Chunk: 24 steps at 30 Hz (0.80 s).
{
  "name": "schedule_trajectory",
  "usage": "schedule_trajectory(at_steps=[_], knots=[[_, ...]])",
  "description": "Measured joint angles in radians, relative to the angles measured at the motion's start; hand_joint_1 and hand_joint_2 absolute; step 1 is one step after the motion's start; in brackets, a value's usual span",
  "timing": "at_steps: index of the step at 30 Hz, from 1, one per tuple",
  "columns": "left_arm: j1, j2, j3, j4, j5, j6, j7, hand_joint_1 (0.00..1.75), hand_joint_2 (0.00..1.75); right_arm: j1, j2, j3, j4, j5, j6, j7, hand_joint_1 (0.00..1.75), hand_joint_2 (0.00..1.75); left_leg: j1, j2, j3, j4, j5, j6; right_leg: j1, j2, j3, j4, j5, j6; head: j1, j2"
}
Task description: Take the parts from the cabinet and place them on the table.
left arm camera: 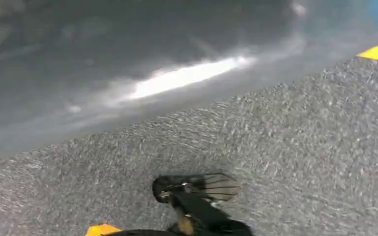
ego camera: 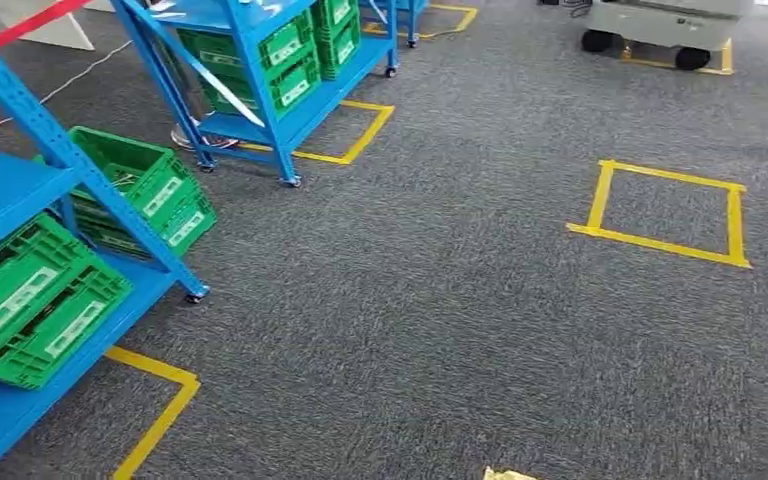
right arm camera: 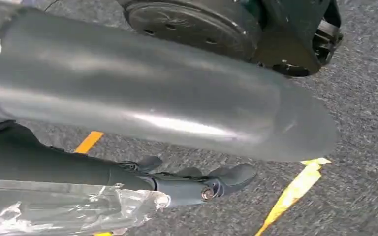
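Right hand (right arm camera: 197, 184) is empty above grey carpet (right arm camera: 369, 147)

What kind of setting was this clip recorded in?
Probably an indoor warehouse-style test area or lab mock-up. Blue wheeled shelving racks hold green plastic crates, and yellow tape squares mark positions on the grey carpet.
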Motion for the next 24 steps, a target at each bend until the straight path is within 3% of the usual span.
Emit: schedule_trajectory(at_steps=[2, 3, 4, 5, 6, 8, 9, 10, 12, 13, 14, 15, 16, 18, 19, 20, 21, 23, 24], knots=[[0.007, 0.001, 0.0, 0.0, -0.005, 0.002, 0.0, 0.0, 0.0, -0.002, 0.0, 0.003, -0.009, -0.011, 0.0, 0.006, 0.0, 0.0, -0.005, -0.016, -0.01, 0.006, 0.005, 0.009, -0.006, -0.016, 0.002, -0.002, 0.008, 0.011, 0.0, 0.0], [0.01, 0.0, 0.001, 0.0, -0.006, 0.003, 0.0, 0.0, 0.0, -0.001, 0.0, 0.007, -0.014, -0.014, 0.0, 0.007, 0.0, 0.0, -0.005, -0.026, -0.015, 0.002, 0.013, 0.019, -0.006, -0.025, 0.003, -0.002, 0.011, 0.017, -0.001, 0.0], [0.01, 0.0, 0.001, 0.0, -0.006, 0.003, 0.0, 0.0, 0.0, 0.0, 0.0, 0.008, -0.017, -0.015, 0.0, 0.007, 0.0, 0.0, 0.001, -0.033, -0.019, -0.001, 0.021, 0.029, -0.012, 0.014, -0.009, 0.01, -0.006, 0.026, 0.0, 0.0], [0.007, 0.0, 0.001, -0.001, -0.006, 0.003, 0.0, 0.0, 0.0, 0.003, 0.0, 0.009, -0.018, -0.02, 0.0, 0.007, 0.0, 0.0, 0.002, -0.042, -0.025, 0.0, 0.027, 0.035, -0.013, 0.067, -0.021, 0.045, -0.048, 0.031, 0.004, 0.0], [0.003, 0.0, 0.001, -0.001, -0.008, 0.003, 0.0, 0.0, 0.0, 0.007, 0.0, 0.009, -0.019, -0.022, 0.0, 0.008, 0.0, 0.0, 0.001, -0.055, -0.035, 0.0, 0.034, 0.04, -0.014, 0.099, -0.047, 0.124, -0.103, 0.033, 0.005, 0.0], [0.0, -0.001, 0.001, -0.001, -0.011, 0.002, -0.001, 0.0, 0.0, 0.013, 0.0, 0.011, -0.02, -0.028, -0.001, 0.011, 0.0, 0.0, -0.001, -0.082, -0.055, 0.0, 0.047, 0.043, -0.012, 0.117, -0.103, 0.283, -0.18, 0.035, 0.005, 0.0], [0.001, -0.001, 0.001, -0.001, -0.015, 0.002, -0.003, 0.0, 0.0, 0.014, 0.0, 0.012, -0.021, -0.033, -0.001, 0.015, 0.0, 0.0, -0.002, -0.094, -0.064, 0.0, 0.053, 0.042, -0.012, 0.118, -0.11, 0.316, -0.186, 0.034, 0.005, 0.0], [0.003, 0.0, 0.001, -0.001, -0.018, 0.002, -0.003, 0.0, 0.0, 0.014, 0.0, 0.015, -0.021, -0.036, -0.001, 0.017, 0.0, 0.0, -0.002, -0.106, -0.07, 0.001, 0.06, 0.041, -0.012, 0.118, -0.093, 0.299, -0.169, 0.031, 0.005, 0.0], [0.004, 0.0, 0.001, -0.001, -0.022, 0.002, -0.004, 0.0, 0.0, 0.014, 0.0, 0.018, -0.023, -0.042, -0.001, 0.018, 0.0, 0.0, -0.002, -0.135, -0.081, 0.002, 0.072, 0.035, -0.012, 0.128, 0.006, 0.137, -0.094, 0.024, 0.005, 0.0], [0.004, -0.001, 0.001, -0.001, -0.024, 0.002, -0.005, 0.0, 0.0, 0.015, 0.0, 0.021, -0.023, -0.043, -0.001, 0.021, 0.0, 0.0, -0.001, -0.15, -0.085, 0.003, 0.077, 0.031, -0.014, 0.156, 0.068, 0.038, -0.066, 0.019, 0.005, 0.0], [0.003, -0.001, 0.001, -0.001, -0.026, 0.002, -0.006, 0.0, 0.0, 0.014, 0.0, 0.024, -0.025, -0.044, 0.0, 0.021, 0.0, 0.0, -0.001, -0.158, -0.09, 0.005, 0.082, 0.024, -0.017, 0.219, 0.107, -0.034, -0.085, 0.014, 0.005, 0.0], [0.002, -0.001, 0.001, -0.001, -0.026, 0.002, -0.006, 0.0, 0.0, 0.015, 0.0, 0.026, -0.026, -0.044, 0.0, 0.022, 0.0, 0.0, -0.002, -0.17, -0.093, 0.005, 0.087, 0.017, -0.015, 0.212, 0.11, -0.02, -0.068, 0.014, 0.003, 0.0], [0.003, -0.001, 0.001, -0.002, -0.026, 0.002, -0.006, 0.0, 0.0, 0.016, 0.0, 0.027, -0.027, -0.045, -0.001, 0.022, 0.0, 0.0, -0.001, -0.177, -0.096, 0.009, 0.091, 0.012, -0.013, 0.207, 0.098, -0.028, -0.076, 0.014, 0.005, 0.0], [0.005, -0.002, 0.001, -0.002, -0.028, 0.002, -0.006, 0.0, 0.0, 0.019, 0.0, 0.03, -0.032, -0.048, 0.0, 0.024, 0.0, 0.0, 0.002, -0.204, -0.104, 0.003, 0.103, -0.004, -0.009, 0.183, 0.095, -0.026, -0.071, -0.004, 0.005, 0.0], [0.007, 0.0, 0.001, -0.002, -0.029, 0.002, -0.006, 0.0, 0.0, 0.02, 0.001, 0.032, -0.034, -0.053, -0.001, 0.025, 0.0, 0.0, 0.004, -0.189, -0.109, 0.011, 0.099, -0.003, -0.017, 0.163, 0.091, -0.032, -0.062, -0.015, 0.004, 0.0], [0.01, -0.002, 0.001, -0.002, -0.029, 0.011, -0.006, 0.0, 0.0, 0.022, 0.001, 0.032, -0.039, -0.055, 0.0, 0.026, 0.0, 0.0, -0.001, -0.13, -0.125, 0.043, 0.062, -0.005, -0.015, 0.152, 0.087, -0.032, -0.059, -0.022, -0.002, 0.0], [0.006, 0.0, 0.001, -0.001, -0.029, 0.026, -0.006, 0.0, 0.0, 0.028, 0.001, 0.033, -0.042, -0.058, 0.0, 0.027, 0.0, 0.0, -0.001, -0.098, -0.155, 0.11, 0.009, -0.01, -0.014, 0.133, 0.083, -0.032, -0.057, -0.026, -0.008, 0.0], [-0.002, 0.011, 0.001, 0.022, -0.024, 0.07, -0.008, 0.0, 0.0, 0.038, 0.001, 0.033, -0.042, -0.056, 0.003, 0.027, 0.0, 0.0, 0.001, -0.076, -0.221, 0.283, -0.079, -0.02, -0.011, 0.092, 0.076, -0.031, -0.054, -0.028, -0.008, 0.0], [-0.002, 0.019, 0.001, 0.04, -0.023, 0.093, -0.013, 0.0, 0.0, 0.04, 0.001, 0.032, -0.042, -0.055, 0.003, 0.027, 0.0, 0.0, 0.003, -0.073, -0.235, 0.332, -0.093, -0.023, -0.01, 0.075, 0.073, -0.031, -0.053, -0.026, -0.007, 0.0]])
